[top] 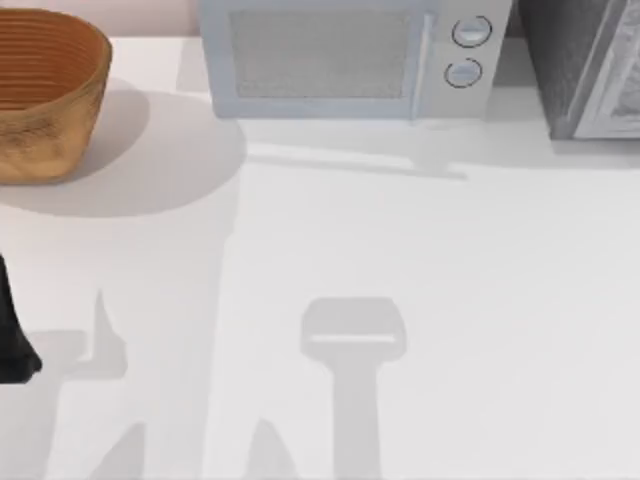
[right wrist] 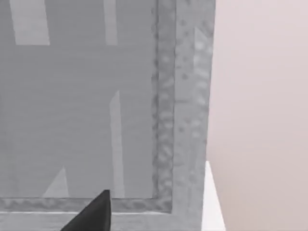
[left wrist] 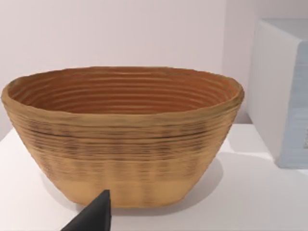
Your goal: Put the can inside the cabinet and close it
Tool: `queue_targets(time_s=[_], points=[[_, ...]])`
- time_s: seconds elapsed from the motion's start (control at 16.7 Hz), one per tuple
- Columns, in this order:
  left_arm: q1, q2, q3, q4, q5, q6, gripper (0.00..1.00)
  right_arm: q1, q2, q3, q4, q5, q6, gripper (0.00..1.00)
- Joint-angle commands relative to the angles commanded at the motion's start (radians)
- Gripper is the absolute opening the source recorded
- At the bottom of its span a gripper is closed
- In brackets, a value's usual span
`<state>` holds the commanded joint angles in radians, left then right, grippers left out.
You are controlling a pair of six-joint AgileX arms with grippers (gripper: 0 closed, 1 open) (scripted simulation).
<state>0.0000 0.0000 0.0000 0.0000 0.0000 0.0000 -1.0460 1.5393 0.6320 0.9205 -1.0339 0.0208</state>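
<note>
Facing the cabinet (right wrist: pixel 187 96) door up close, the right arm's fingers (right wrist: pixel 94 214) (spread: cannot tell) risk bumping the panel. Cabinet sits at the tabletop's (top: pixel 420 300) far right, beside the microwave (top: pixel 340 60).

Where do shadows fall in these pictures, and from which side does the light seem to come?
Top view: the woven basket throws a soft round shadow rightward over the table, suggesting light from the left; arm-shaped shadows lie near the front edge. Left wrist view: a faint shadow sits beside the basket's base. Right wrist view: pale streaks cross the cabinet door.
</note>
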Motion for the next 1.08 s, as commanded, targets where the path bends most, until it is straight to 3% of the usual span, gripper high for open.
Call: queue_targets(time_s=[0.72, 1.08], points=[[0.000, 0.000, 0.000, 0.000, 0.000, 0.000, 1.00, -0.010, -0.135, 0.879, -1.053, -0.014, 0.001, 1.00], [0.000, 0.000, 0.000, 0.000, 0.000, 0.000, 1.00, 0.005, -0.198, 1.105, -1.306, 0.000, 0.000, 1.00]])
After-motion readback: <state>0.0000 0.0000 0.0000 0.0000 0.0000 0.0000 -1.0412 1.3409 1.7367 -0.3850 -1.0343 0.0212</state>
